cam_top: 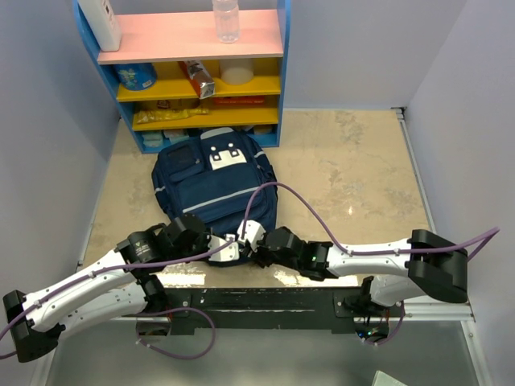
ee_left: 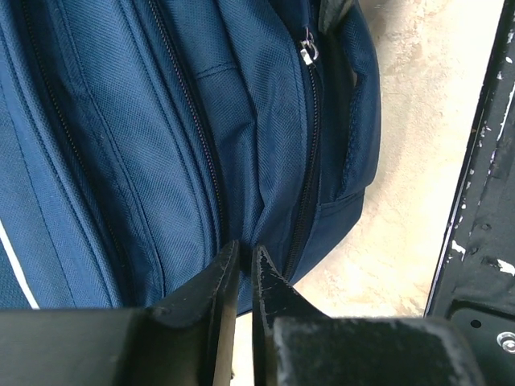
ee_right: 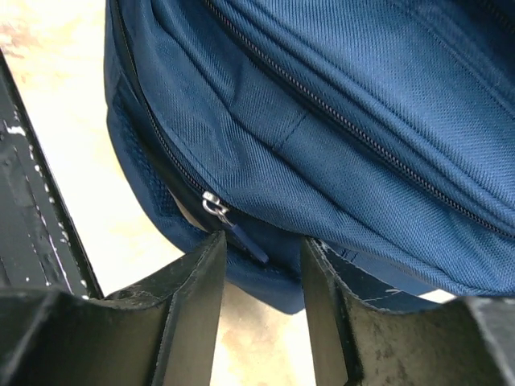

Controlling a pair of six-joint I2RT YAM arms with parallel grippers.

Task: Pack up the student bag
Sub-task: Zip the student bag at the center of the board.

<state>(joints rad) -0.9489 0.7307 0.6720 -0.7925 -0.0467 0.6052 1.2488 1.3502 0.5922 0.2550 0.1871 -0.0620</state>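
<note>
A: Where is everything, big things first?

B: The table [cam_top: 354,161] runs away from the arms to a shelf [cam_top: 193,80] at the far end. The student bag [cam_top: 213,181] lies flat in the middle of the table. Its long axis points from the shelf toward the arms, with the white patch [cam_top: 223,153] at the far end and the other end nearest the arm bases.

A: And the arms?

B: Both reach in to that near end and meet there, almost side by side. In the overhead view the left gripper [cam_top: 225,248] sits just left of the right gripper [cam_top: 251,237].

A: What are they holding?

B: The left one's fingers are drawn nearly together, tips against the cloth beside a zip line. I cannot tell whether a fold is caught between them. The right one's fingers are spread apart and grasp nothing.

A: So what does the next move hang on?

B: The zip pull [ee_right: 214,204], I'd say. From the right wrist it lies just ahead of the spread fingers, nearer one of them, its dark tab slanting into the gap. From the left wrist it is well beyond the fingertips. The right arm is nearer, so I judge it should nip the tab and run the zip open while the left steadies the cloth.
</note>
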